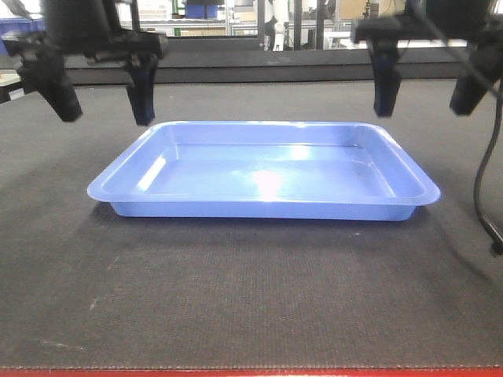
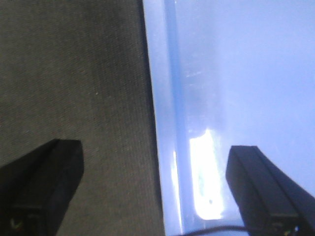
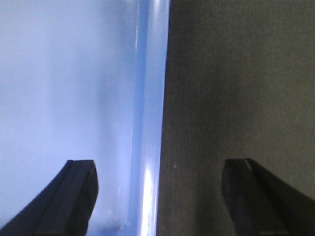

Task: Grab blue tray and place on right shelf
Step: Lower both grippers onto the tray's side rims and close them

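The blue tray (image 1: 267, 173) lies flat and empty on the dark mat (image 1: 236, 290) in the middle of the front view. My left gripper (image 1: 104, 102) hangs open above the tray's left rim, one finger over the mat and one over the tray. In the left wrist view the rim (image 2: 165, 147) runs between the open fingers of the left gripper (image 2: 155, 162). My right gripper (image 1: 431, 96) hangs open above the right rim. In the right wrist view the rim (image 3: 152, 147) runs between the fingers of the right gripper (image 3: 158, 172). Neither touches the tray. The right shelf is out of view.
The mat's red front edge (image 1: 251, 372) runs along the bottom. A black cable (image 1: 483, 196) hangs down at the far right beside the tray. Darker blue bins (image 1: 203, 9) and workshop frames stand far behind the table.
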